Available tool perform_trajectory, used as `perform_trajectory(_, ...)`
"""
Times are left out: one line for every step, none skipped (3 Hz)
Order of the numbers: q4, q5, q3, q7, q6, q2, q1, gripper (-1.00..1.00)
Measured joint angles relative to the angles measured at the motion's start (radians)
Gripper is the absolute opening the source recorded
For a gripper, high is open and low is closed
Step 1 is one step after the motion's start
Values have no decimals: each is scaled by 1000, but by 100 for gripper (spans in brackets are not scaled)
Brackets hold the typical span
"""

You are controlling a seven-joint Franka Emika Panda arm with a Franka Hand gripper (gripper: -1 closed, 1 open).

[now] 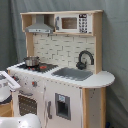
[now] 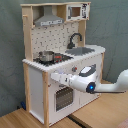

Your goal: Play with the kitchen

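The kitchen (image 1: 60, 95) is a white and light-wood toy unit with a grey hood (image 1: 40, 27), dotted backsplash, black faucet (image 1: 85, 59) and grey sink (image 1: 75, 74). A small pot (image 1: 31, 61) stands on its hob. In the second exterior view the kitchen (image 2: 37, 82) fills most of the frame. My gripper (image 2: 54, 78) is up against the front panel, just above the oven door (image 2: 62, 97) and below the pot (image 2: 46, 56). In the first exterior view only white parts of the arm (image 1: 6, 82) show at the left edge, beside the knob panel.
The arm (image 2: 107, 86) reaches in from the second exterior view's right, over a light wooden floor (image 2: 100, 112). A grey curtain (image 1: 115, 50) hangs behind the kitchen. A white rounded part of the arm (image 1: 22, 121) sits at the bottom of the first exterior view.
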Motion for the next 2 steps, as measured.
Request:
perform_trajectory(-6, 61, 1, 95, 9, 1, 2, -100)
perform_trajectory(-10, 98, 2, 189, 18, 1, 3, -100)
